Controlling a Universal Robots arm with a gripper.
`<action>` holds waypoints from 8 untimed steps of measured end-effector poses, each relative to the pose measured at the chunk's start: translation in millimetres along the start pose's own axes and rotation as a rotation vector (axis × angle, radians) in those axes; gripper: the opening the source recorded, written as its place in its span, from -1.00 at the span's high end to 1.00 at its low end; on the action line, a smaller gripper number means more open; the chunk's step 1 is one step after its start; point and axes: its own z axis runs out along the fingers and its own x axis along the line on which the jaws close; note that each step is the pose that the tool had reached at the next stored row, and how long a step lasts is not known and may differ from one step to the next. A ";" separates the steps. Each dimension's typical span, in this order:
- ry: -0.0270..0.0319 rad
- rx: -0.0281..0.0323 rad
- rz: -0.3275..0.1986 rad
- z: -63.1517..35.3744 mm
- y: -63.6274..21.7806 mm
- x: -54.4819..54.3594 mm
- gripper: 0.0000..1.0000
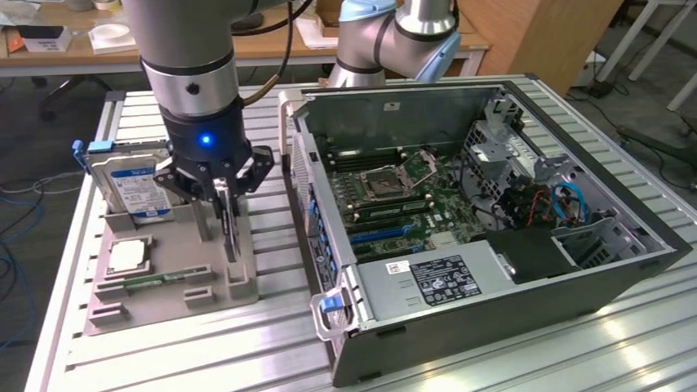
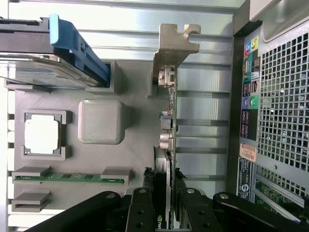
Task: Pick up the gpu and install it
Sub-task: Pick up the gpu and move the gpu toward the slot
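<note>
The gripper (image 1: pixel 224 198) is mostly closed, its fingers (image 2: pixel 141 208) pressed to both faces of the gpu (image 1: pixel 228 233). The card stands on edge at the side of the gray tray (image 1: pixel 175 304) nearest the open computer case (image 1: pixel 490 327); whether its lower edge sits in the slot or clear of it is hard to tell. To the exterior view's left of the card stands the hard drive (image 1: pixel 133 189), with the processor chip (image 1: pixel 129 255) and a memory stick (image 1: pixel 153 282) lying on the tray.

Robotics lab, slatted aluminium tabletop (image 1: pixel 163 351), opened computer case (image 1: pixel 523 302) beside a grey parts fixture (image 1: pixel 218 290), second robot arm (image 1: pixel 376 41) behind, cluttered wooden desks (image 1: pixel 273 49) farther back, loose cables (image 1: pixel 13 196) on the floor (image 1: pixel 33 139).
</note>
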 end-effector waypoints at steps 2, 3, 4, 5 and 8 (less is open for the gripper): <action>0.0002 0.0001 0.000 -0.1 0.0 0.0 0.47; 0.0003 0.0002 0.000 -0.2 0.0 0.0 0.47; 0.0003 0.0002 0.000 -0.2 0.0 0.0 0.47; 0.0002 0.0002 0.000 -0.4 0.0 0.0 0.47; 0.0002 0.0002 0.000 -1.9 0.1 0.0 0.47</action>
